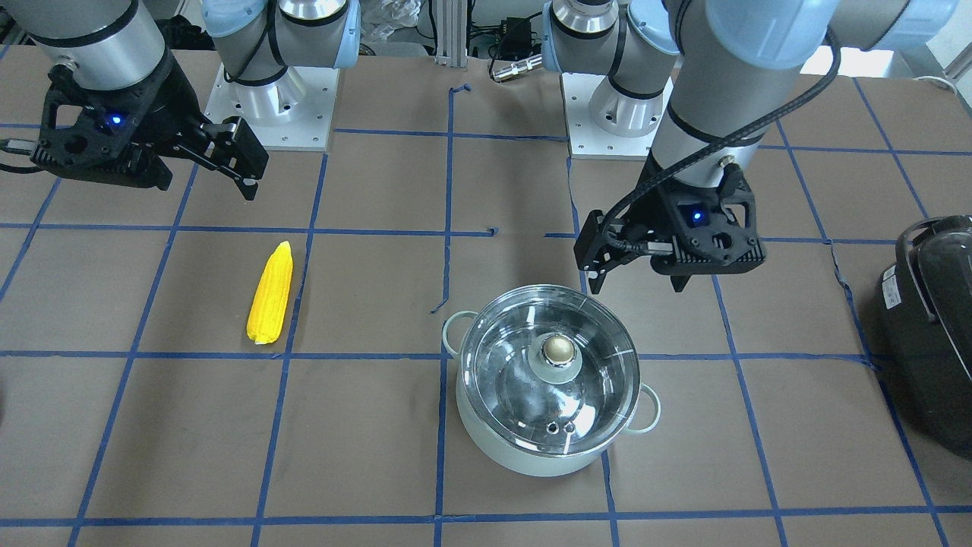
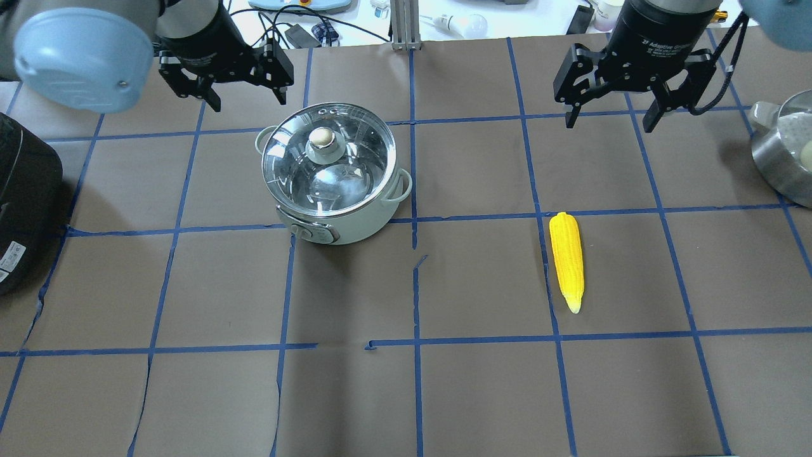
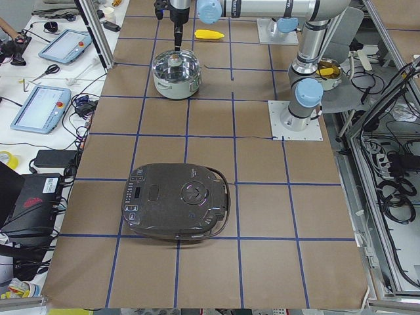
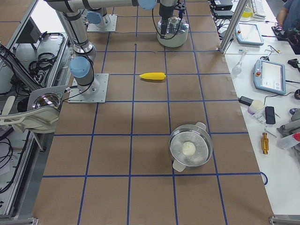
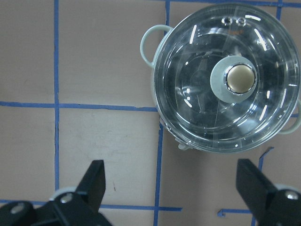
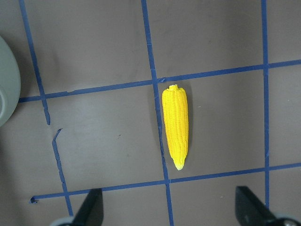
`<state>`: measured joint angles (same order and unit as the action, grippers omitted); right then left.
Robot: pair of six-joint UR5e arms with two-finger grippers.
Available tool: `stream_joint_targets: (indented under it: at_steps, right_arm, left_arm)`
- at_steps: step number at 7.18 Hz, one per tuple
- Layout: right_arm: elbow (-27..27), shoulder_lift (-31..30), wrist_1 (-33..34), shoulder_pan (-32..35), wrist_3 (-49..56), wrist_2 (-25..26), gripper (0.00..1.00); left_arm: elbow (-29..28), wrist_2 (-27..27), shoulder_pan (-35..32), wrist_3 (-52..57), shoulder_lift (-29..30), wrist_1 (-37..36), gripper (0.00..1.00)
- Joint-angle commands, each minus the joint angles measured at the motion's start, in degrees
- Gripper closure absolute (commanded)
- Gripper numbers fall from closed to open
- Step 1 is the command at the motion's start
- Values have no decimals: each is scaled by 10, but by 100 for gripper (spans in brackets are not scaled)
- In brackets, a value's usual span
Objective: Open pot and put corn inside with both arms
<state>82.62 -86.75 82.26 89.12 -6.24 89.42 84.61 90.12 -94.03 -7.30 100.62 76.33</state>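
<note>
The pale mint pot [image 1: 531, 460] stands near the table's middle, shut by its clear glass lid [image 1: 524, 380] with a brass knob [image 1: 560, 349]. My left gripper [image 1: 638, 287] hangs open and empty above the table just behind the pot; the left wrist view shows the knob [image 5: 240, 78] ahead of the spread fingers. The yellow corn [image 2: 566, 259] lies flat on the paper on the right side. My right gripper [image 2: 610, 124] hangs open and empty behind the corn, which shows in the right wrist view [image 6: 175, 127].
A large black glossy appliance [image 2: 25, 203] sits at the table's left end. A steel steamer pot [image 2: 783, 158] stands at the right end. Blue tape lines grid the brown paper. The arm bases [image 1: 269, 106] stand at the robot side.
</note>
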Motion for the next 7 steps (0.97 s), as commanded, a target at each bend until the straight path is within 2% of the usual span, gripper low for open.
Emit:
stream_joint_targets:
  at_steps: [1, 2, 5, 7]
  right_arm:
    - [13, 0, 3, -1, -9, -1, 0]
    - [15, 2, 18, -3, -9, 1, 0]
    - [51, 41, 40, -14, 25, -3, 0]
    - [104, 54, 144, -17, 26, 10, 0]
  left_arm:
    - [7, -3, -18, -19, 45, -35, 1]
    - [5, -4, -33, -49, 66, -71, 0]
    - [10, 5, -60, -96, 103, -95, 1]
    - [12, 6, -60, -99, 116, -102, 2]
